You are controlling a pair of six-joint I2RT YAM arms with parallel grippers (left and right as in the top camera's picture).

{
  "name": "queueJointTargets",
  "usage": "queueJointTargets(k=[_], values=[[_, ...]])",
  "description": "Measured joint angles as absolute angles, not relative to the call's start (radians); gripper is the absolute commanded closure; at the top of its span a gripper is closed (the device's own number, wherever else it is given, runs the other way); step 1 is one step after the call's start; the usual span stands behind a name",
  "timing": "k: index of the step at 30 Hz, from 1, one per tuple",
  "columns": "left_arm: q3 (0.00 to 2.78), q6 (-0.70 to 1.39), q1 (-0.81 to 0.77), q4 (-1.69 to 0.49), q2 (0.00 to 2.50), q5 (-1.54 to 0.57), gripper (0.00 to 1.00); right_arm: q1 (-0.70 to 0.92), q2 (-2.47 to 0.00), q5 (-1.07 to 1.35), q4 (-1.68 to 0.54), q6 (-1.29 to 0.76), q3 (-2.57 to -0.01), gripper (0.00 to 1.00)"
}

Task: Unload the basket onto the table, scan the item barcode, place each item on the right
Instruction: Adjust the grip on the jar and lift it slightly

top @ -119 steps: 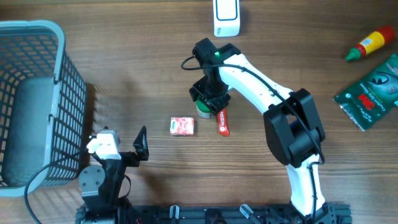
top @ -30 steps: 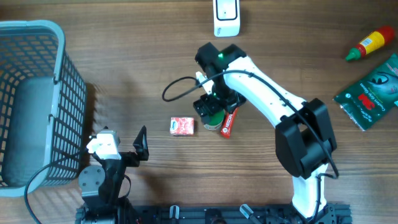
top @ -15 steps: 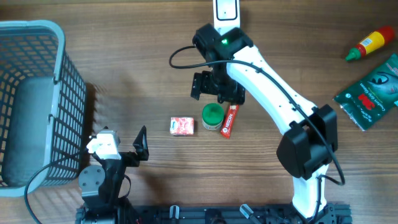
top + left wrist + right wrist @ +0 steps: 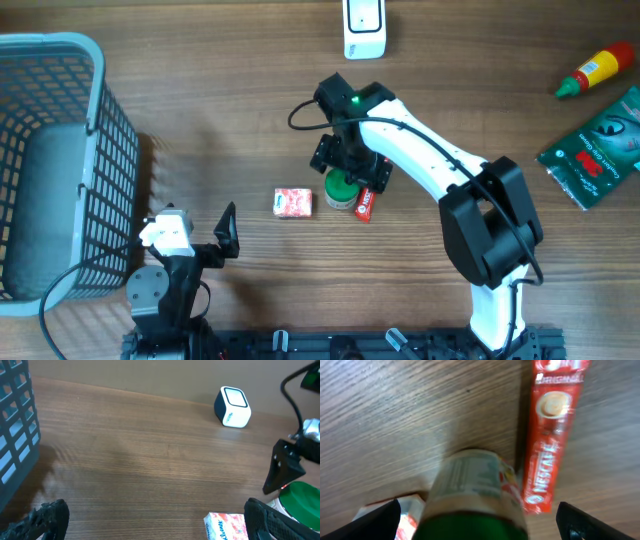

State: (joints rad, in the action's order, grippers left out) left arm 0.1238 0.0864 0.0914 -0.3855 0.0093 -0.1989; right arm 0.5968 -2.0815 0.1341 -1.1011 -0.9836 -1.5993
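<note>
Here, seen from overhead with twelve o'clock at the far edge, the jar (image 4: 340,188) stands upright near the middle of the table (image 4: 200,100), its green lid facing up. The right gripper (image 4: 348,170) hangs over it from the twelve o'clock side with its jaws spread wide. In the right wrist view the two dark fingertips (image 4: 377,520) sit well out to either side of the jar (image 4: 472,495) and neither touches it, so nothing is grasped. A red stick sachet (image 4: 365,205) lies just beside the jar at three o'clock, and in the close view the sachet (image 4: 552,435) lies flat along the wood, its lower end right at the jar's side. A small pink box (image 4: 293,202) lies near the jar at nine o'clock, a narrow strip of table showing between them. The scanner (image 4: 364,28) sits at twelve o'clock, well apart from the jar, at the far edge. The left gripper (image 4: 226,235) is at about eight o'clock from the jar, near the front edge, its jaws spread wide as well and holding nothing; its wrist view shows both fingers (image 4: 45,517) low in the picture, the right one in front of the pink box and the jar. A grey basket (image 4: 60,160) fills the nine o'clock side of the table. A ketchup bottle (image 4: 595,70) lies at two o'clock and a green packet (image 4: 595,145) at three o'clock, both far from the jar.
</note>
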Motion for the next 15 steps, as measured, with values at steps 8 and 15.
queueJointTargets(k=[8, 15], values=[[0.124, 0.086, 0.091, -0.386, 0.009, -0.199, 0.00, 0.598, -2.082, 0.183, -1.029, -0.994, -1.520, 0.09], [0.124, 0.086, 0.091, -0.386, 0.009, -0.199, 0.00, 0.613, -2.082, 0.223, -1.017, -0.995, -1.520, 0.09]])
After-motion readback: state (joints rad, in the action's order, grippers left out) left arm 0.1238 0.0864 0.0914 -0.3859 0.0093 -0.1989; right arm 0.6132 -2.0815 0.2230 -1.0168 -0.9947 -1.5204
